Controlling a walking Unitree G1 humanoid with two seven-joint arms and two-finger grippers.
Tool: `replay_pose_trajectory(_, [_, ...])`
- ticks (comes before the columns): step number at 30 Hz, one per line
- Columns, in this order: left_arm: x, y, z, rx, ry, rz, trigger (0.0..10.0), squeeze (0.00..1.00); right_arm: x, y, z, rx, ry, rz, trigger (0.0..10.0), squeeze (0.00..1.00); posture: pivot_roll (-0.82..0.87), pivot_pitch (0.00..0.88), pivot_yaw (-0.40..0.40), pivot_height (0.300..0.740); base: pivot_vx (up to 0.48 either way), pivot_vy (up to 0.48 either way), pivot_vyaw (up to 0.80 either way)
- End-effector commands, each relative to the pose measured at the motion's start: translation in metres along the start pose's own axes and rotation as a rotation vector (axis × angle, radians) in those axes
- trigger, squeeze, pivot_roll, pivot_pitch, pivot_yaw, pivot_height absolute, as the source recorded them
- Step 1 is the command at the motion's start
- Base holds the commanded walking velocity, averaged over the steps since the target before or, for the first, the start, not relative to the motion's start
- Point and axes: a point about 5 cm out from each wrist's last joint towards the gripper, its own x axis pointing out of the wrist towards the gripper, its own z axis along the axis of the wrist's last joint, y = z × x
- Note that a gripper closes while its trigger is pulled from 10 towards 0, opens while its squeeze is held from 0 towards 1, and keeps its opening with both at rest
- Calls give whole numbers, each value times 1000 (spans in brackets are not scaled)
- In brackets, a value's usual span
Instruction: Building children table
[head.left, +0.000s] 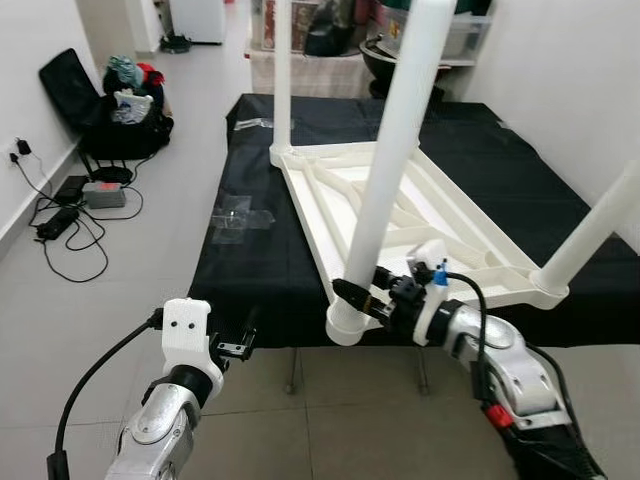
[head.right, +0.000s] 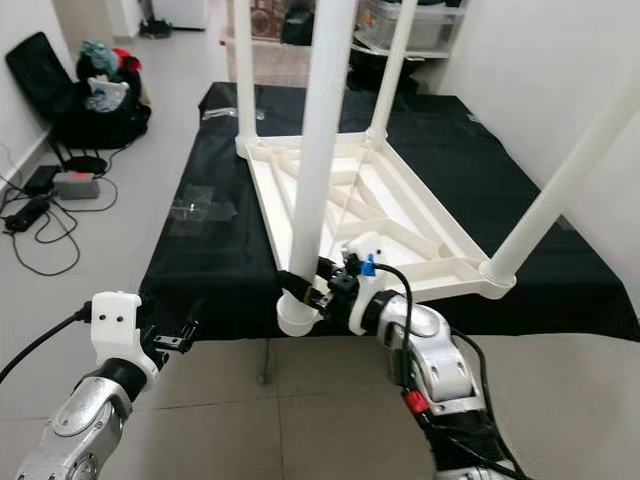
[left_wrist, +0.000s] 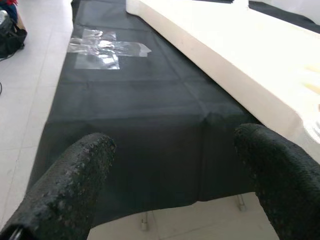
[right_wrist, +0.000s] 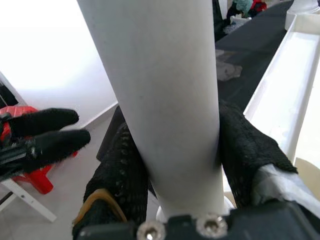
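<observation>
A white children's table (head.left: 440, 235) lies upside down on a black cloth (head.left: 260, 270), with its legs pointing up. My right gripper (head.left: 362, 295) is shut on the near corner leg (head.left: 385, 170), just above its socket at the cloth's front edge. In the right wrist view both black fingers (right_wrist: 120, 175) press against the sides of that white leg (right_wrist: 160, 100). My left gripper (head.left: 242, 342) hangs open just off the cloth's front left edge. Between its fingers (left_wrist: 75, 185) there is only cloth and the table's side rim (left_wrist: 225, 65).
Other legs stand at the far corner (head.left: 282, 80) and the right corner (head.left: 595, 230). A clear plastic wrapper (head.left: 235, 215) lies on the cloth's left side. Bags (head.left: 125, 105), a box and cables (head.left: 70, 215) sit on the tiled floor by the left wall. Storage stands at the back.
</observation>
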Motion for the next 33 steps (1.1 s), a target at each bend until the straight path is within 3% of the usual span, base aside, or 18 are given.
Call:
replay_pose_trajectory(1, [-2, 0, 0, -1, 7, 4, 10000, 0, 13, 3, 10, -51, -31, 9, 0, 0, 5, 84, -72, 740, 0, 0, 0])
replay_pose_trajectory(2, [-2, 0, 0, -1, 7, 4, 10000, 0, 13, 3, 10, -51, -31, 9, 0, 0, 5, 84, -72, 740, 0, 0, 0])
replay_pose_trajectory(3, [-3, 0, 1, 0, 7, 5, 10000, 0, 27, 6, 14, -61, -47, 4, 0, 0, 12, 84, -74, 740, 0, 0, 0])
replay_pose_trajectory(5, [-3, -2, 1, 11, 6, 12, 10000, 0, 70, 27, 32, -80, -101, 38, 0, 0, 34, 85, -80, 740, 0, 0, 0])
replay_pose_trajectory(6, [-3, -2, 1, 11, 6, 12, 10000, 0, 70, 27, 32, -80, -101, 38, 0, 0, 34, 85, -80, 740, 0, 0, 0])
replay_pose_trajectory(7, [-3, -2, 1, 15, 6, 14, 10000, 0, 83, 37, 39, -88, -118, 60, 0, 0, 36, 86, -82, 740, 0, 0, 0])
replay_pose_trajectory(13, [-4, -2, 2, 17, 7, 20, 10000, 0, 104, 56, 51, -92, -146, 102, 0, 0, 45, 94, -89, 740, 0, 0, 0])
replay_pose_trajectory(15, [-6, -3, 2, 14, 7, 27, 10000, 0, 126, 82, 64, -75, -174, 149, 0, 0, 54, 99, -97, 740, 0, 0, 0])
replay_pose_trajectory(18, [-6, -3, 2, 13, 7, 30, 10000, 0, 136, 96, 67, -68, -179, 171, 0, 0, 57, 101, -97, 740, 0, 0, 0])
replay_pose_trajectory(23, [-7, -4, 2, 11, 8, 33, 10000, 0, 146, 103, 68, -70, -176, 162, 0, 0, 60, 106, -97, 740, 0, 0, 0])
replay_pose_trajectory(24, [-8, -5, 2, 13, 9, 33, 10000, 0, 151, 104, 70, -75, -183, 124, 3843, 0, 68, 111, -96, 740, 0, 0, 0])
replay_pose_trajectory(26, [-8, -5, 2, 13, 9, 33, 10000, 0, 151, 104, 70, -75, -183, 124, 3843, 0, 68, 111, -96, 740, 0, 0, 0])
replay_pose_trajectory(27, [-9, -5, 2, 14, 10, 35, 10000, 0, 154, 103, 71, -82, -183, 106, 10000, 635, 69, 114, -98, 740, 0, 0, 0])
replay_pose_trajectory(28, [-9, -6, 2, 15, 11, 38, 10000, 0, 154, 99, 71, -81, -191, 71, 10000, 1000, 65, 116, -95, 740, 0, 0, 0])
replay_pose_trajectory(31, [-9, -5, 2, 16, 12, 41, 10000, 0, 152, 94, 71, -73, -204, 50, 10000, 1000, 61, 115, -93, 740, 0, 0, 0])
replay_pose_trajectory(33, [-9, -4, 2, 18, 13, 44, 10000, 0, 140, 82, 70, -49, -242, 35, 10000, 1000, 52, 113, -88, 740, 0, 0, 0])
